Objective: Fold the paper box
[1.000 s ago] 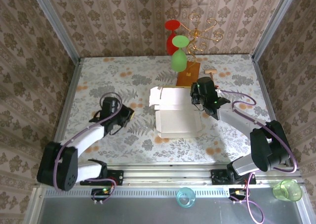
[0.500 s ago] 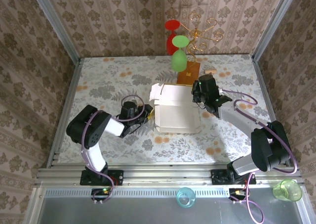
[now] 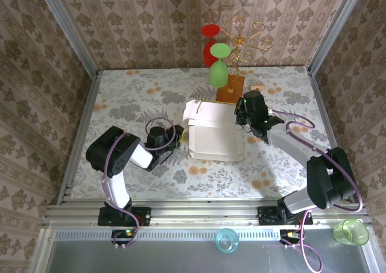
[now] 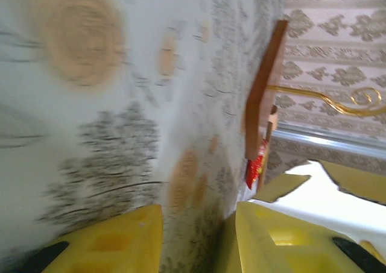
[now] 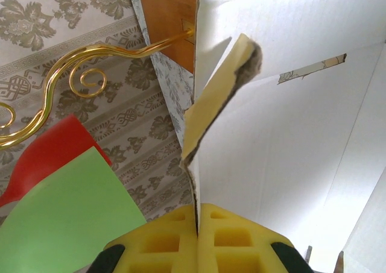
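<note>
Left end effector [image 4: 199, 234] has reached paper box [image 3: 216, 141], apparently parted

My floral-patterned table [image 3: 120, 98] carries the paper box [image 3: 214, 141] at its middle, white side up, and a wooden block [image 3: 230, 93] just behind it, near the far edge.

Paper box [image 3: 214, 141] lies white side up at the middle of the table [image 3: 120, 104]

You see its white inner face turned upward and its mustard outer side showing only along the edges, with small white flaps [image 3: 194, 111] splayed at the far left corner. At the far right corner, one mustard-backed flap [image 5: 217, 98] stands upright, its lower edge pinched flat between the pads of the right gripper [image 5: 198, 216].
</note>
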Robot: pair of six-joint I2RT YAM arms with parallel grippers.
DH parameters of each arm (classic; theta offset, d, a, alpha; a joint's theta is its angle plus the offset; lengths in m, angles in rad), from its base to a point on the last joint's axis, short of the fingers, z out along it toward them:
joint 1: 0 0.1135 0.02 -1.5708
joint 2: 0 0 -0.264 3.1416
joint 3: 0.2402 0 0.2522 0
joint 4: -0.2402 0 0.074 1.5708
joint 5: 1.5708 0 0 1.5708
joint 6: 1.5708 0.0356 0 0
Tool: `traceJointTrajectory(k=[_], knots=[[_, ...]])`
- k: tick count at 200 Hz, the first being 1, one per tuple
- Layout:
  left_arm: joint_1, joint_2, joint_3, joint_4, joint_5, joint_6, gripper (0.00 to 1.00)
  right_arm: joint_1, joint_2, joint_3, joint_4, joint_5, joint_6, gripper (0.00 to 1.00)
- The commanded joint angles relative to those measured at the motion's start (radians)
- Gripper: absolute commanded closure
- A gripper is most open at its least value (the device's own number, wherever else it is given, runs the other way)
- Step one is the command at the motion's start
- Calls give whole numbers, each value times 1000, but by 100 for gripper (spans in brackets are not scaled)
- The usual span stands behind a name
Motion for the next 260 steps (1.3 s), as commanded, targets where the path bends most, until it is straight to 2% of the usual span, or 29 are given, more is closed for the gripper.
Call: traceJointTrajectory(k=[1,24,85,129,169,234,260], knots=[[17,3,-1,41,-41,-41,63,-5,-18,26,-29,-7,26,100],[16,71,43,126,-39,-71,62,-5,-19,32,-40,-11,29,100],[-31,125,110,163,-20,-98,62,-8,-11,27,-30,-10,38,100],[-52,99,128,147,-28,-85,60,-7,8,26,-12,-22,46,100],[-56,119,162,128,26,-58,60,-7,11,18,-8,-31,44,100],[-50,24,150,-109,133,106,59,-7,20,14,0,-36,38,100],[-50,-23,199,-283,162,214,56,-4,26,24,-8,-47,31,100]])
